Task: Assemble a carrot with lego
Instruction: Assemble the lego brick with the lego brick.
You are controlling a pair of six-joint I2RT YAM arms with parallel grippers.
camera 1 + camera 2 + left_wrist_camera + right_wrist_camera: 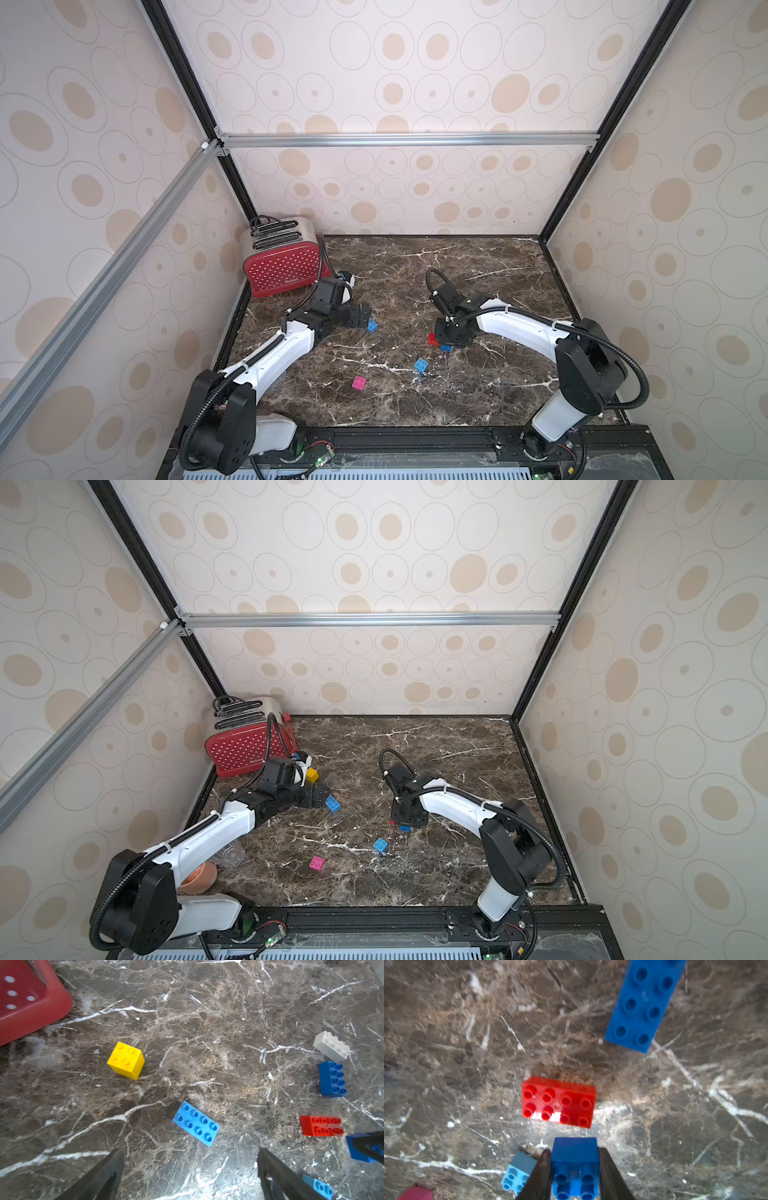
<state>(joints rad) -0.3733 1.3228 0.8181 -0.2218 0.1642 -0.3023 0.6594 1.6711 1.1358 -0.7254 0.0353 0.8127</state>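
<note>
Right wrist view: the right end effector (574, 1151) is clamped on a small dark blue brick (575, 1167), with one black finger against each side and the studs turned toward the camera. Just past it the red brick (558, 1101) lies studs up. Beyond that is a long dark blue brick (643, 1003). A small light blue brick (517, 1176) sits just beside the fingers.

In the left wrist view the left end effector (190, 1153) has its jaws spread wide with nothing between them. It is close to a long light blue brick (196, 1124). The yellow brick (125, 1060) lies between that brick and the red toaster (31, 1001). A white brick (331, 1048) sits just beside the long dark blue one.

In both top views the bricks are scattered singly over the marble tabletop (478, 395). The left end effector is at the left, near the toaster in the far-left corner, and the right end effector is at the middle. The pink brick (359, 383) lies nearest the front edge, well apart from both.
</note>
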